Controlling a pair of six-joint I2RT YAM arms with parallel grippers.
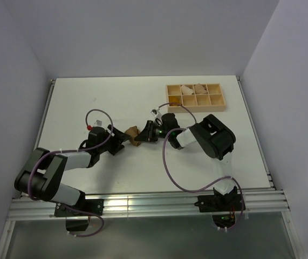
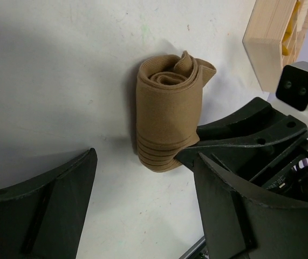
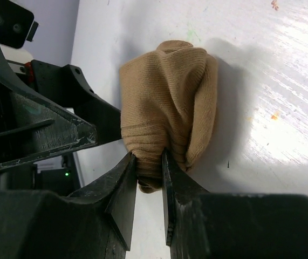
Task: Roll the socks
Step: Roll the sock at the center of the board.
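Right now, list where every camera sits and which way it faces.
Top external: high behind the robot, facing down on the table; left arm and right arm show.
Left wrist: looks along the open left hand at the tan sock.
Right wrist: looks along the right hand, pinching that sock.
Shared: all three see the sock.

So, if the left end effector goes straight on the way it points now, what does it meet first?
Most likely the rolled tan sock, lying ahead of the left end effector, in line with its open gap. The right end effector, pinching the sock's end, is close beside; depth is unclear.
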